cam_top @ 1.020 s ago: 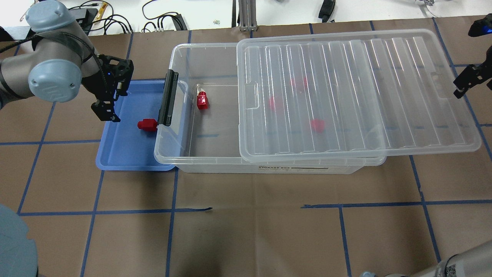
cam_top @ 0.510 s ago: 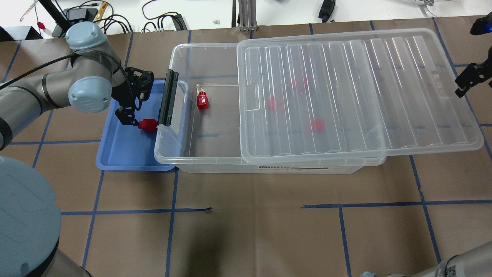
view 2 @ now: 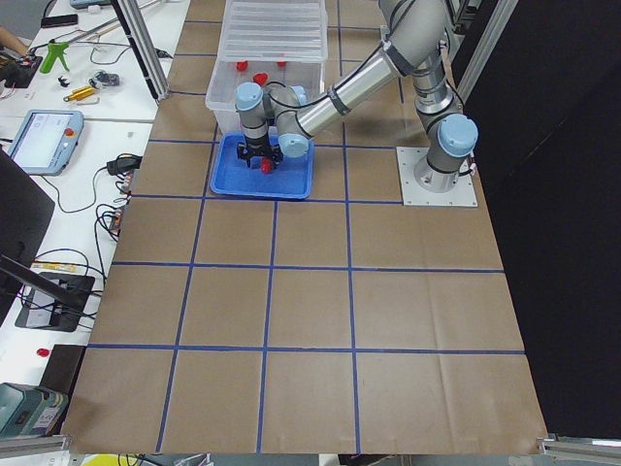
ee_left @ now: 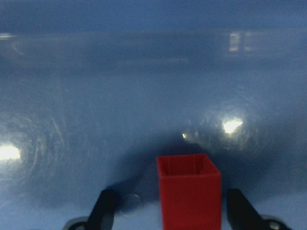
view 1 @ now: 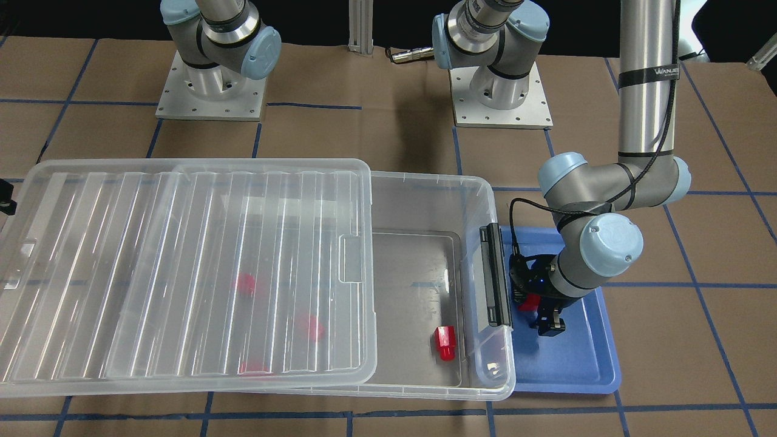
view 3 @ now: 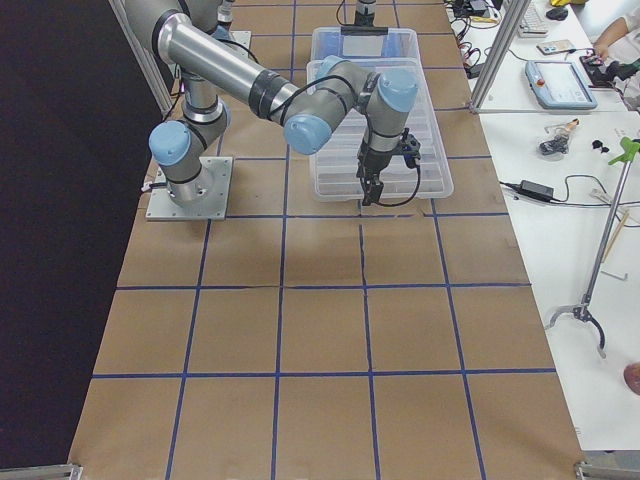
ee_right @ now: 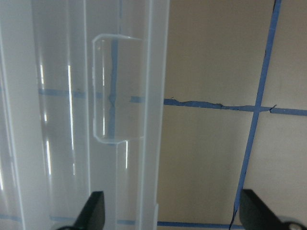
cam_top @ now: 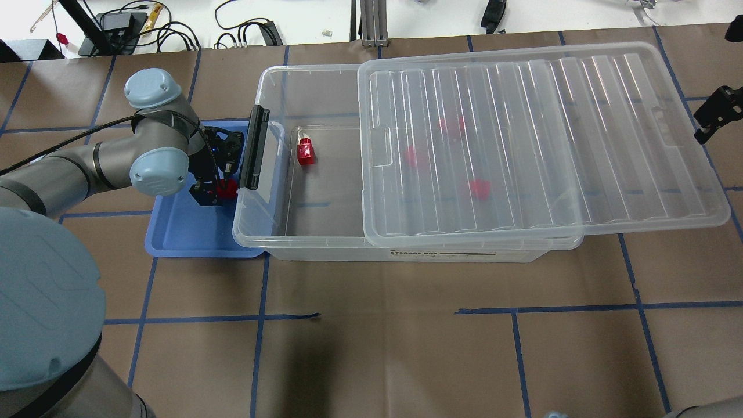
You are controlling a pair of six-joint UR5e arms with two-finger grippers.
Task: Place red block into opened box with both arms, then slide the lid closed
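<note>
Left wrist-mounted view: the left gripper (ee_left: pixel 189 213) has its fingers spread, one on each side of the red block (ee_left: pixel 189 191). A gap shows at the left finger (ee_left: pixel 104 211) and a slimmer one at the right. Judged not yet clamped. The block's hollow face is turned to the lens.

Overhead exterior:
- The block (cam_top: pixel 227 188) sits in the blue tray (cam_top: pixel 174 244), at the tray edge nearest the box (cam_top: pixel 255 235), just beside the black latch bar (cam_top: pixel 254 148).
- The tray butts against the box's latch end, so the carry over the wall is likely short.
- The left gripper (cam_top: pixel 213 190) is low in the tray, its wrist bent down over the block.
- The lid (cam_top: pixel 522 145) lies on the box, slid toward the robot's right and overhanging that short end. The latch end is left uncovered, and that gap is presumably the drop zone.
- One more red block (cam_top: pixel 305 152) lies on the box floor in the uncovered part, near the far wall.
- Three red shapes (cam_top: pixel 479 188) show dimly through the lid.
- The right gripper (cam_top: pixel 711 119) hangs just off the lid's overhanging short end.

Right wrist-mounted view: the right gripper (ee_right: pixel 172 213) is spread wide. One finger is over the lid's border (ee_right: pixel 144 120) and the other over bare table paper. The lid's recessed tab (ee_right: pixel 117 96) is straight ahead. It looks staged to push the lid shut once the block is in.

Step in hand, as I judge it: grasping the block in the tray. The drop and the lid slide are not yet done.

Risk: the latch bar stands close beside the fingers and may be clipped on lifting.
</note>
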